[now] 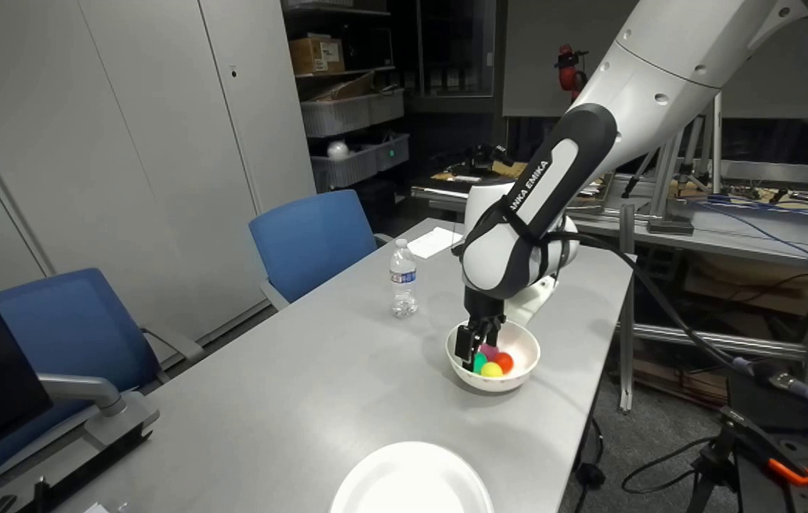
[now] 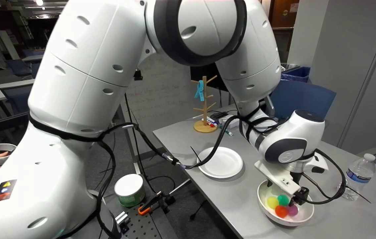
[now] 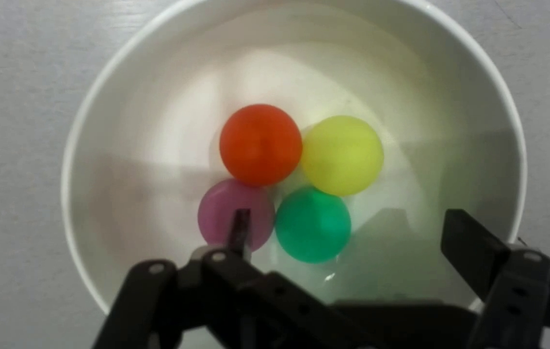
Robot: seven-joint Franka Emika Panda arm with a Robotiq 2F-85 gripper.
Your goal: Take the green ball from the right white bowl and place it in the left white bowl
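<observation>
Green ball point(image 3: 313, 225) sits on the floor of the right white bowl point(image 3: 275, 58), within a cluster of four: it lies against the purple ball point(image 3: 218, 208) and the yellow ball point(image 3: 343, 155), with the red ball point(image 3: 260, 145) diagonally opposite. Your gripper point(image 3: 349, 232) points down into this bowl, its fingers spread apart. In your wrist view, the green ball appears between the two fingers; one finger overlaps the purple ball, and you cannot confirm from this view whether they touch. In both exterior views, the left white bowl point(image 2: 221, 162) rests on the table point(image 1: 268, 399), well apart from the right white bowl. Note the clear plastic water bottle point(image 1: 402, 278), upright on the table near the right white bowl.
</observation>
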